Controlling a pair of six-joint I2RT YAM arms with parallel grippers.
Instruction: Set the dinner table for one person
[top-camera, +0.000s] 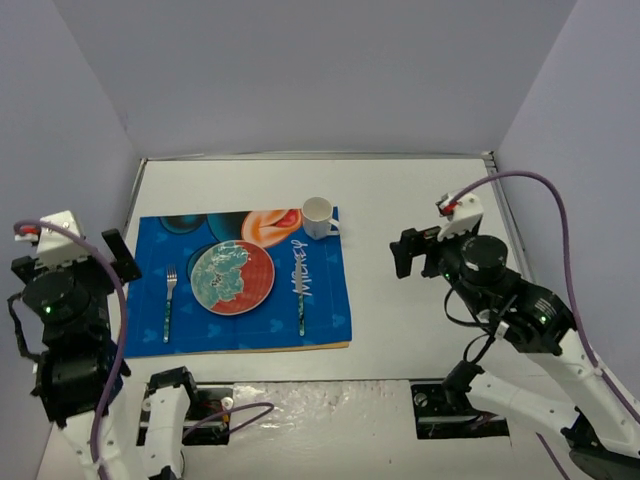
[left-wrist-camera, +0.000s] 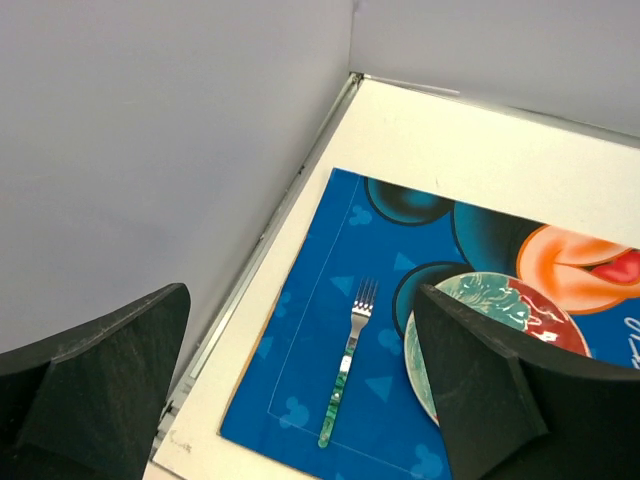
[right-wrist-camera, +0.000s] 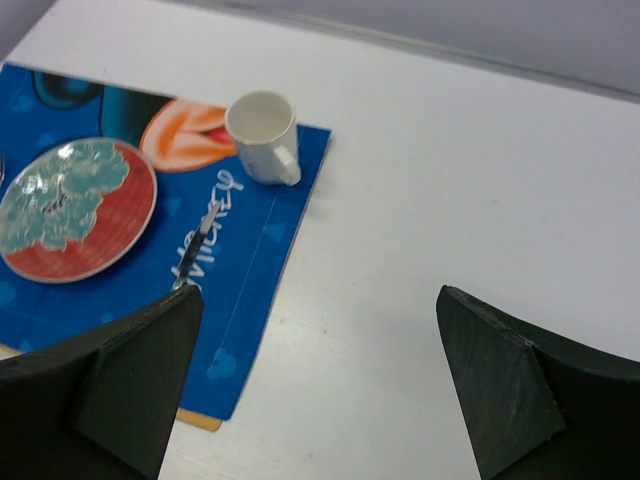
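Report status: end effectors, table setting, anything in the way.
Left end effector open, empty. Right end effector open, empty. Dinner table set: placemat, fork, plate, mug, second utensil. Nothing obstructing.

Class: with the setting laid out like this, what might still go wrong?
The mug sits at the placemat's very corner; a low pass by the open right tool might tip it or push it off. The fork lies near the placemat's left edge, facing the open left tool; a descent there might knock it askew.
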